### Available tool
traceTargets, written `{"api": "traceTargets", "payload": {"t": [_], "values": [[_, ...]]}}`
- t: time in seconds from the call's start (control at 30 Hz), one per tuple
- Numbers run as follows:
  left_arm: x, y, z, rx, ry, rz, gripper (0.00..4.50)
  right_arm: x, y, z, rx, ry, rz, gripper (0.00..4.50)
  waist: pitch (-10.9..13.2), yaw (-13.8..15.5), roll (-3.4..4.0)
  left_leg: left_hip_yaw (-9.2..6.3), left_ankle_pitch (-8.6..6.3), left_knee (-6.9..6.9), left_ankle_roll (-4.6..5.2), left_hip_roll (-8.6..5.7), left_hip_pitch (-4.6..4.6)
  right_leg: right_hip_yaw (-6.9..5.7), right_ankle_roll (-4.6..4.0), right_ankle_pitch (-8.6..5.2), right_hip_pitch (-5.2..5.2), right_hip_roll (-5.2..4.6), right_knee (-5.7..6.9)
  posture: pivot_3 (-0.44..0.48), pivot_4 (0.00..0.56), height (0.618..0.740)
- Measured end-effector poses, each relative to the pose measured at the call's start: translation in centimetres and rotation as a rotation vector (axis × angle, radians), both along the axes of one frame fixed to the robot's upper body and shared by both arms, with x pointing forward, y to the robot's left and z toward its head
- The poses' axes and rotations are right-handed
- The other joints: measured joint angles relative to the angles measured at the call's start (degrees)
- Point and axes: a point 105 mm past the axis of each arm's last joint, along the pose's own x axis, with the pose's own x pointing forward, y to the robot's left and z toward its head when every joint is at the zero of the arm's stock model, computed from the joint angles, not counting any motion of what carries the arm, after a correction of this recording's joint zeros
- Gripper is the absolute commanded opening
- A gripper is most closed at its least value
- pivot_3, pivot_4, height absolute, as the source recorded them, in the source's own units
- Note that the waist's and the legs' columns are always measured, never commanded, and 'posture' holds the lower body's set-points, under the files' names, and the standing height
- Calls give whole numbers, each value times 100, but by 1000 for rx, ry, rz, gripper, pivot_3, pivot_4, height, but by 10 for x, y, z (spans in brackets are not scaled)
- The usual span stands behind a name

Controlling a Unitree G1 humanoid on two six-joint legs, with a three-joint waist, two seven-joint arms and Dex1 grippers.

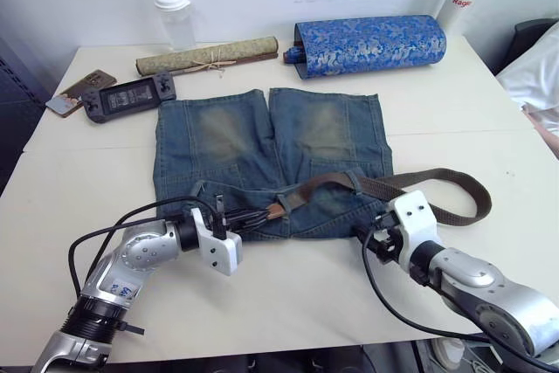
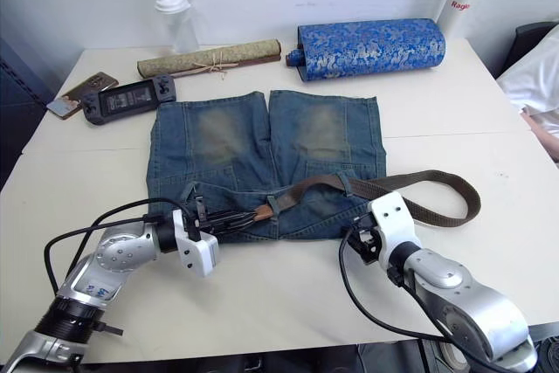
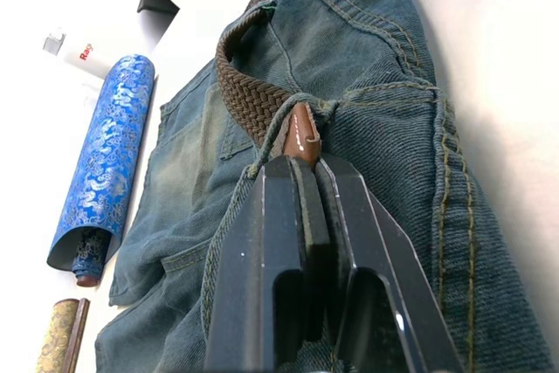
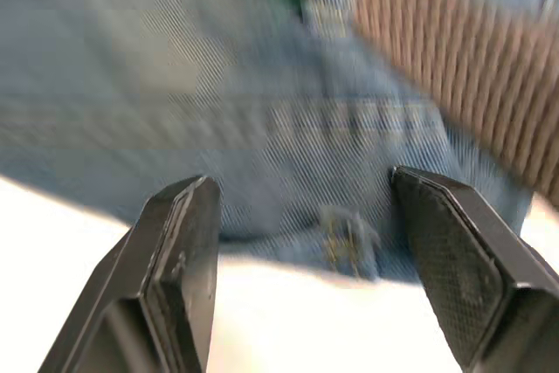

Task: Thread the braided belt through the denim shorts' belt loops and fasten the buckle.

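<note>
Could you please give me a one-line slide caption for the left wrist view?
Left pincer shut on the braided belt's tan leather tip at a belt loop of the denim shorts.

From my seat, bare table (image 1: pixel 288 290) lies open at six o'clock of the shorts (image 1: pixel 271 159). At twelve, a scroll (image 1: pixel 206 57), blue roll (image 1: pixel 370 46) and two bottles (image 1: pixel 175 13) block passage; the belt (image 1: pixel 437 194) loops at three.

— What do we see of the arms?
— Silver metal housings, white wrist blocks, black cables looping off each.
— The left gripper (image 3: pixel 306 242)?
— Flat black fingers (the right gripper's (image 4: pixel 301 242) pads look cross-hatched), and we note a blue-printed label.
</note>
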Motion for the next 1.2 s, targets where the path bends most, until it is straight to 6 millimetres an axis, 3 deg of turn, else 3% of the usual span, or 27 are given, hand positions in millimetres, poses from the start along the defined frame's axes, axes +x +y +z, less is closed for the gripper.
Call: {"api": "traceTargets", "payload": {"t": [0.1,0.17,0.3,0.6,0.9,1.0,1.2], "values": [[0,0,0,1,0,-1,0,5,2,-1,28,-7,-19,2632,-2,-2,-3,-1,0,2,1,0,2,0,1,1,2,0,0,0,150,717],[0,-1,0,-2,-1,0,0,7,4,-2,36,-13,-22,1453,-2,-1,-3,-1,-1,2,2,0,3,1,1,1,2,-2,2,0,150,717],[0,-1,0,-4,-2,1,0,7,4,-2,28,-15,-16,55,-2,13,-3,-2,-1,1,3,0,3,2,1,1,3,-2,0,0,150,717],[0,-1,0,-7,-7,5,0,8,-1,-2,-16,-22,-12,55,-6,87,-9,-2,-1,7,4,-1,4,2,2,2,4,-2,3,0,150,717],[-7,-2,5,-4,-34,-12,0,19,-54,7,-161,-42,-128,55,-6,244,-9,1,0,9,13,-8,0,2,9,5,3,-11,-1,0,150,717],[-11,7,3,26,-38,0,0,22,-75,7,-199,-29,-186,55,-5,256,-8,1,0,9,12,-6,1,1,9,5,3,-9,1,0,150,717],[-14,6,7,36,-60,-18,0,31,-88,9,-227,-23,-232,55,-5,263,-8,2,1,8,16,-8,0,1,9,6,3,-11,-1,0,150,717]]}}
